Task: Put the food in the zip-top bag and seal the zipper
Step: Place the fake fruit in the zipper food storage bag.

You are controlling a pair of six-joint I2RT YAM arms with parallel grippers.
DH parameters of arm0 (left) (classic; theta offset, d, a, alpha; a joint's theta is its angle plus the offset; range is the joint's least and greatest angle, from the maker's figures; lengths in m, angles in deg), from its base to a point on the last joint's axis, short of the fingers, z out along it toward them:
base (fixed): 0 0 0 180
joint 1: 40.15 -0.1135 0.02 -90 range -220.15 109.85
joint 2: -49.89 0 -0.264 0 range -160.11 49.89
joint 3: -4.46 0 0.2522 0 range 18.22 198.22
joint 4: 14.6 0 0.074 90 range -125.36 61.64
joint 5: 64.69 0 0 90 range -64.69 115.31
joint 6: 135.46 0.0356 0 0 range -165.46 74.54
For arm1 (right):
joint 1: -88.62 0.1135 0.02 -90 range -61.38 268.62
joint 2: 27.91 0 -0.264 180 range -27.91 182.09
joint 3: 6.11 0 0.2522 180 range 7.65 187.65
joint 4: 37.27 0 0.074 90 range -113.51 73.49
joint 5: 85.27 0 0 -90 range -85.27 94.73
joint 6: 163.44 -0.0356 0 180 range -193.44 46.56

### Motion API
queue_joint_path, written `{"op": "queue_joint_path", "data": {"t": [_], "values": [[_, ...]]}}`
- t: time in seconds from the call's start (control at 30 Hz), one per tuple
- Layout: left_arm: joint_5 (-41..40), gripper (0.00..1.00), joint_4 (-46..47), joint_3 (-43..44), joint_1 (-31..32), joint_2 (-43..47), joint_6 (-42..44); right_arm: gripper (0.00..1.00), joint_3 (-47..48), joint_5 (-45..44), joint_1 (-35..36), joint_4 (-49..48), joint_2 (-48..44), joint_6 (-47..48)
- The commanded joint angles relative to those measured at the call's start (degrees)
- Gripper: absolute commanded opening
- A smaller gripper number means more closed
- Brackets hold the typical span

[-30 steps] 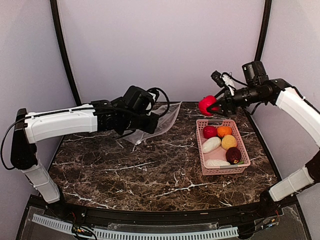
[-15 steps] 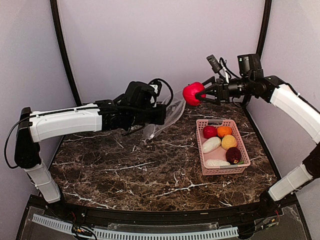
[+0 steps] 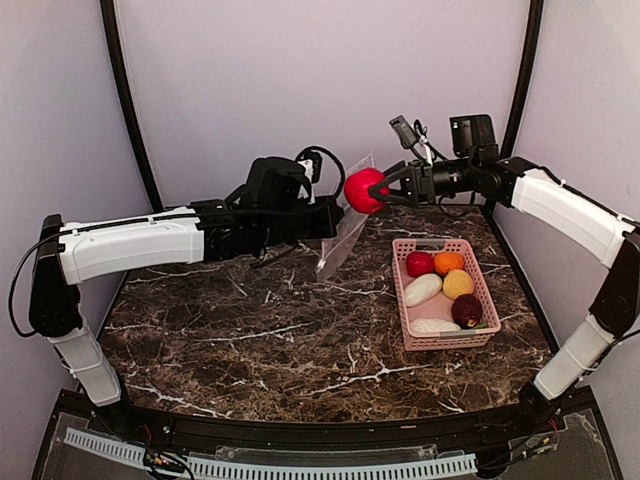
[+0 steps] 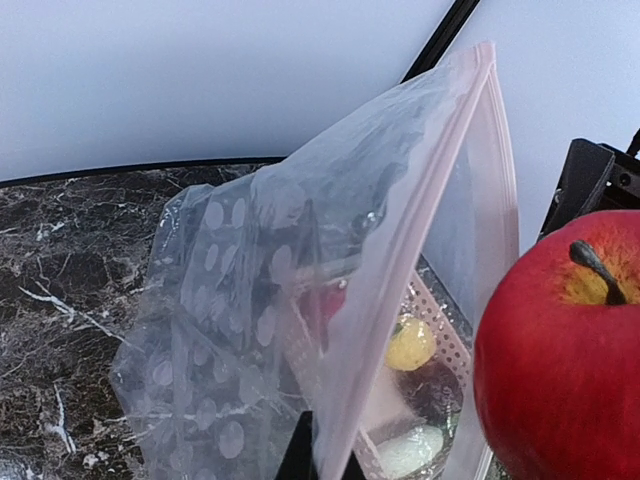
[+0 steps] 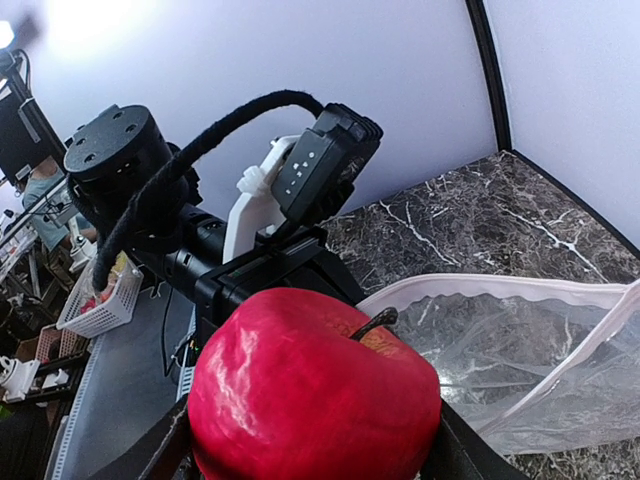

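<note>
My right gripper (image 3: 372, 190) is shut on a red toy apple (image 3: 362, 190) and holds it in the air at the mouth of the clear dotted zip-top bag (image 3: 343, 232). My left gripper (image 3: 335, 222) is shut on the bag's whitish-pink zipper strip (image 4: 400, 260) and holds the bag up, hanging above the table. In the right wrist view the apple (image 5: 315, 395) fills the jaws, with the open bag mouth (image 5: 500, 290) just beyond. In the left wrist view the apple (image 4: 560, 350) sits right of the bag (image 4: 270, 300). The other food lies in the pink basket (image 3: 488, 300).
The pink lattice basket stands right of centre and holds a red ball (image 3: 420, 264), an orange piece (image 3: 449, 262), a yellow piece (image 3: 458, 284), a dark maroon piece (image 3: 466, 310) and two white pieces (image 3: 422, 290). The dark marble table (image 3: 250, 340) lies below, with grey walls behind.
My right gripper has carried the apple left, from above the basket to the bag's mouth. My left gripper has lifted the bag up and to the right to meet it.
</note>
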Motion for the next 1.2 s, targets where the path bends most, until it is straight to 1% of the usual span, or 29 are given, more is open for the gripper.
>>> {"op": "queue_joint_path", "data": {"t": [0.0, 0.2, 0.33, 0.53, 0.67, 0.8, 0.97, 1.17], "values": [[1.7, 0.01, 3.5, -0.7, 0.3, 1.9, -2.6, 0.46, 0.6, -4.6, 0.5, -3.4, 0.7, -3.5], [1.3, 0.01, 5.2, -2.1, 0.2, 2.3, -4.3, 0.47, 0.6, -9.6, 0.5, -1.5, 2.0, -5.0], [1.2, 0.01, 5.4, -2.9, 0.2, 3.1, -3.9, 0.47, 0.1, -12.0, 0.7, 0.1, 2.5, -4.1], [0.9, 0.01, 6.4, -5.1, 0.2, 4.4, -4.7, 0.47, 0.5, -20.5, 2.0, 3.1, 2.5, -1.4], [1.1, 0.01, 7.7, -6.4, 0.3, 5.2, -5.6, 0.47, 2.4, -24.6, 3.7, 5.9, 3.4, 0.5], [1.9, 0.01, 8.0, -6.6, 0.3, 5.4, -5.9, 0.47, 2.8, -28.0, 6.7, 6.7, 3.7, 1.7], [2.5, 0.01, 7.7, -7.1, 0.4, 5.3, -6.4, 0.48, 3.9, -27.2, 8.4, 6.5, 2.7, 2.1], [2.6, 0.01, 7.6, -8.2, 0.4, 6.7, -6.7, 0.48, 6.8, -37.0, 8.8, 9.6, 5.6, 4.2]]}}
